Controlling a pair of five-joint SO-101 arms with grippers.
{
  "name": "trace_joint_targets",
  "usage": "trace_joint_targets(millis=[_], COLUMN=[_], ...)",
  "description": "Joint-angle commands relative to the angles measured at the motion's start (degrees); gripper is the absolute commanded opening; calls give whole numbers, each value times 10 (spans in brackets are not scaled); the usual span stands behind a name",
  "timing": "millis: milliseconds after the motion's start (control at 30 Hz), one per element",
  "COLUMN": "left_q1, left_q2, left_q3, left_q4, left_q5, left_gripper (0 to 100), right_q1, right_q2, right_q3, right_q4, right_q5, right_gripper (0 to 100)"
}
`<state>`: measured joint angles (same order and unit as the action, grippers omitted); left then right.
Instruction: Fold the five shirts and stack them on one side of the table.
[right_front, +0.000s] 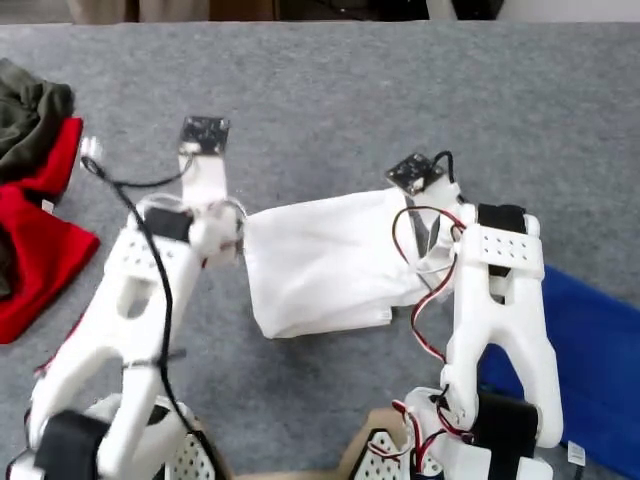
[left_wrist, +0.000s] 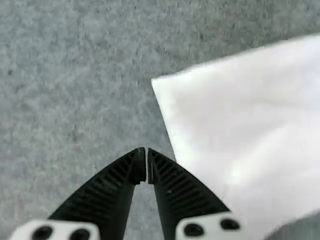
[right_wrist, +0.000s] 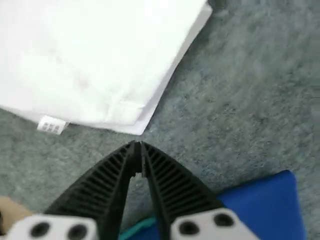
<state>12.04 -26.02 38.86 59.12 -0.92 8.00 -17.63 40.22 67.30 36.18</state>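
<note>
Where the two arms rise from the near edge of the grey surface (right_front: 330, 90), a blue shirt (right_front: 590, 360) lies flat just beside the right arm's base, on its outer side, running off the edge of the high view.

Noted of the right tool (right_wrist: 136, 160): jaws pressed together at the tips, nothing between them, over bare surface just off a layered edge of the white shirt (right_front: 320, 262). Whether the tips touch the surface cannot be told. A small sewn label (right_wrist: 51, 126) sticks out from that edge of the shirt, and the blue shirt lies near the tool on the other side.

Noted of the left tool (left_wrist: 146, 167): jaws likewise pressed together and holding nothing, over bare surface just beside a corner of the white shirt, apart from the cloth.

The white shirt is folded into a rough rectangle and lies flat between the two arms, in the middle of the surface. The right arm's wrist overlaps its right end in the high view.

Farther off, at the left edge of the surface and well apart from the white shirt, a red shirt (right_front: 40, 250) lies unfolded and crumpled. A dark olive garment (right_front: 30, 115) is bunched against its far side.
</note>
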Motion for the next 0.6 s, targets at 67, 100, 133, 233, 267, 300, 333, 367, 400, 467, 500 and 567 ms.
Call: trace_joint_targets(millis=[67,100,133,233,267,300,333,367,400,467,500,567], left_q1=[100,118,130,150,156,164,173,185,196,207,205,200], left_q2=[-109,-117,-120,-118,-114,-105,-95,-81,-65,-27,-3,49], left_q3=[31,31,31,33,34,33,33,33,32,23,17,-4], left_q4=[88,105,120,134,134,134,134,132,130,115,105,93], left_q5=[-3,-3,-4,-6,-6,-6,-5,-4,-4,-2,5,20], left_gripper=[33,33,33,65,78,88,95,100,104,112,117,126], right_q1=[19,27,35,56,60,64,66,70,76,88,94,101], right_q2=[-23,-23,-23,-23,-23,-23,-23,-24,-28,-25,-24,-21], right_q3=[-25,-20,-12,28,43,58,74,84,90,85,83,87], right_q4=[-55,-65,-81,-129,-141,-154,-170,-181,-186,-188,-191,-200], right_q5=[-42,-46,-49,-65,-67,-68,-73,-77,-78,-82,-81,-81], right_gripper=[6,6,6,6,6,6,6,6,6,6,6,6])
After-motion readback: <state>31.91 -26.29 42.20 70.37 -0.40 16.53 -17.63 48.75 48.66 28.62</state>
